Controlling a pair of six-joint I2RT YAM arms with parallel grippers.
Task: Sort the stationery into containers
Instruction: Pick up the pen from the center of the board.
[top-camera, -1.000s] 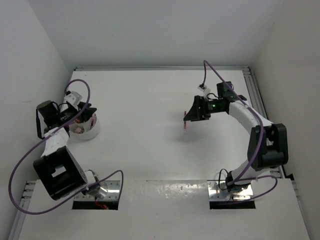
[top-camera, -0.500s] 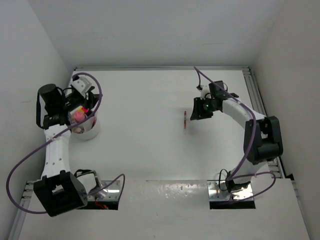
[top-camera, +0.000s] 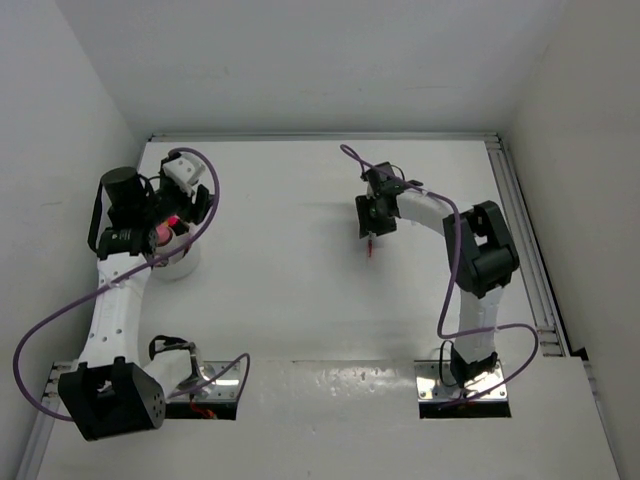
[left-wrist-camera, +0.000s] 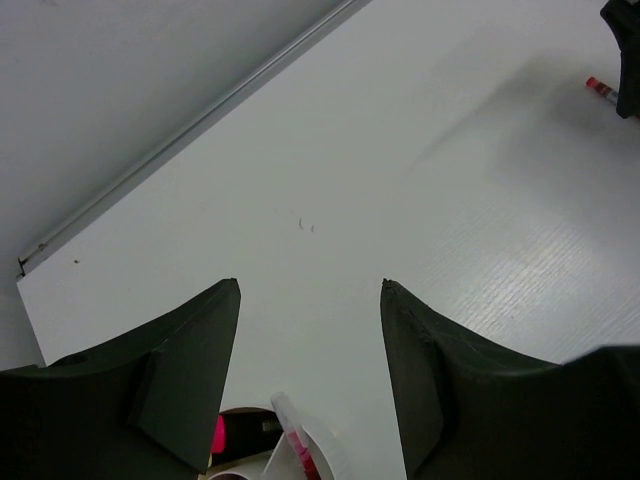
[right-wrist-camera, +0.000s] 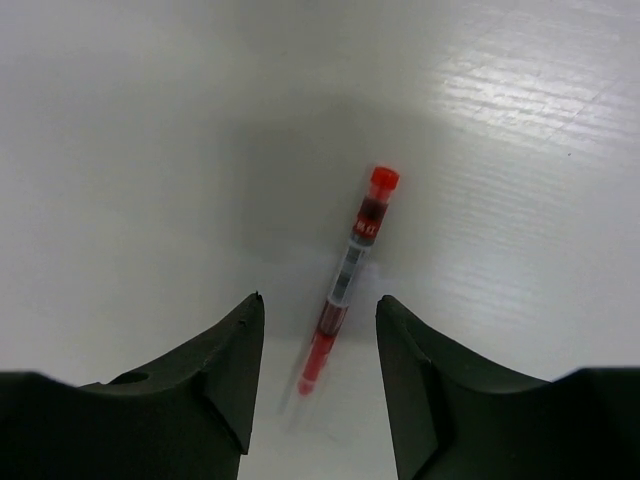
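Right wrist view: right claw (right-wrist-camera: 320, 302) spread over thin red pen (right-wrist-camera: 352, 262), frame centre.
Pen lies on white bench (right-wrist-camera: 120, 150); left claw (left-wrist-camera: 310, 287) also spread.

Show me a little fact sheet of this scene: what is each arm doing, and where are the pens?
red pen: lying flat on the table, not gripped
right gripper: open, poised over the red pen, a finger on either side
dish: left side of the table, a pink item in it
left gripper: open, empty, near the dish
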